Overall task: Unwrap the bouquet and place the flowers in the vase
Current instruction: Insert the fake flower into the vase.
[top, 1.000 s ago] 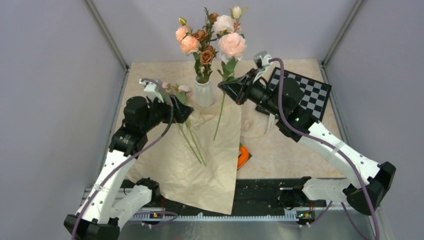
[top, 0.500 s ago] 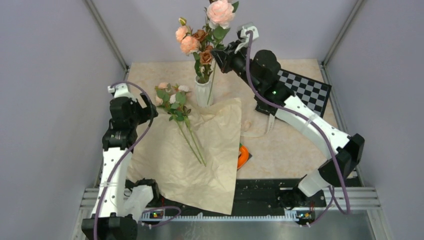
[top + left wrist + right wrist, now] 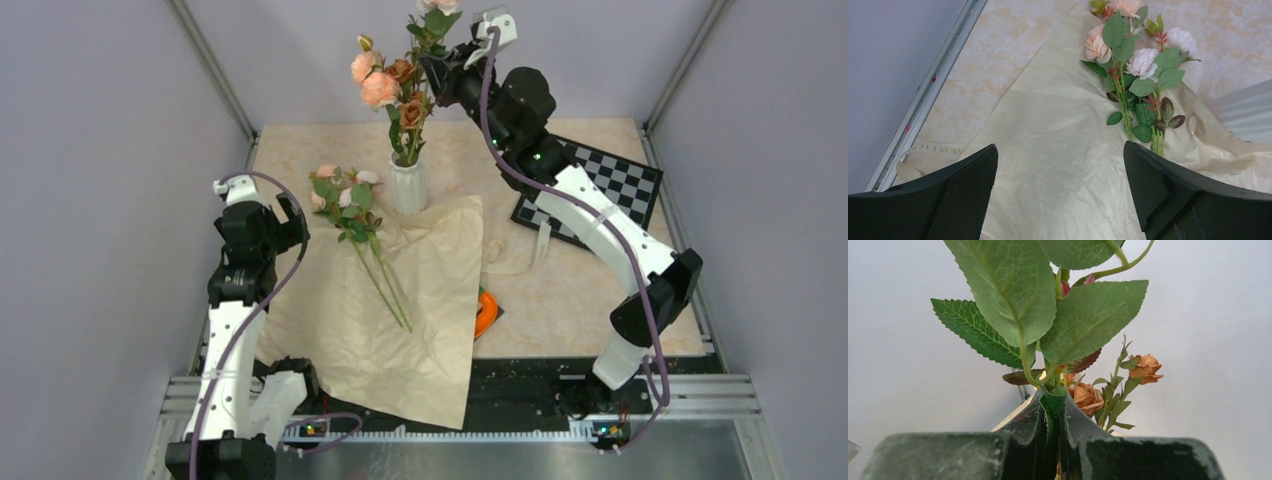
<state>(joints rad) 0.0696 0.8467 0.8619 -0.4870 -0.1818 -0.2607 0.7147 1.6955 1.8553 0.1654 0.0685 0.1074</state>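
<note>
The right hand (image 3: 440,72) pinched a leafy rose stem (image 3: 1023,347), holding it high above the ribbed white vase (image 3: 408,188), where other roses (image 3: 385,85) stood. The left hand (image 3: 1059,150) hung spread over the opened kraft paper (image 3: 1048,125). The loose flowers (image 3: 1135,75) lay on that paper just ahead of it, beside the vase on the desk (image 3: 580,290).

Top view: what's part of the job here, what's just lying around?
Job: vase; flowers standing in it; leafy stem in the right jaws; loose flowers; wrapping paper.
Lying about: checkerboard; orange ring.
</note>
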